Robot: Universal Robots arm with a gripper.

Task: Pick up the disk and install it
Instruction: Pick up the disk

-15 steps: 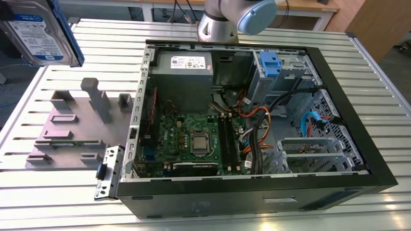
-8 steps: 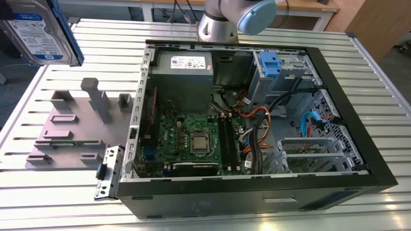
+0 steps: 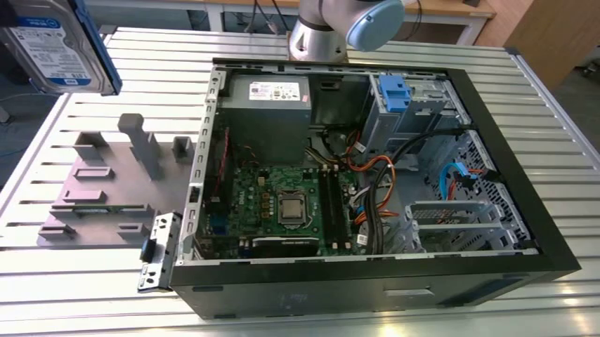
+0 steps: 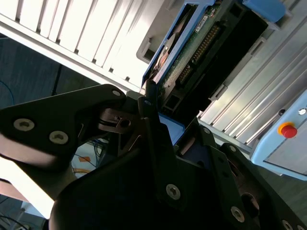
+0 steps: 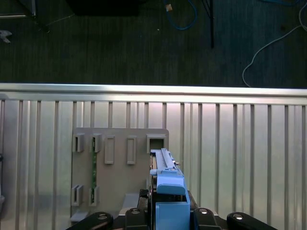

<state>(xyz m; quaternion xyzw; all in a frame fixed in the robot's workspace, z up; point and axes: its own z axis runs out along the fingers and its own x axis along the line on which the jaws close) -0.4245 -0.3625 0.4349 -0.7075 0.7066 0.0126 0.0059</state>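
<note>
High above the slatted table (image 5: 240, 143), clear of the grey fixture (image 5: 120, 177), fingers (image 4: 152, 143) clamp the disk (image 5: 168, 184) edge-on.

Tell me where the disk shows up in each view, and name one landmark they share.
Exterior view: the disk is at the exterior view's upper left, label facing the camera.
Second wrist view: the disk is edge-on, green circuit-board side showing, blue carrier along one edge.
First wrist view: the disk is edge-on, blue carrier end nearest the camera, over the grey fixture plate.
Shared landmark: the slatted metal table.
</note>
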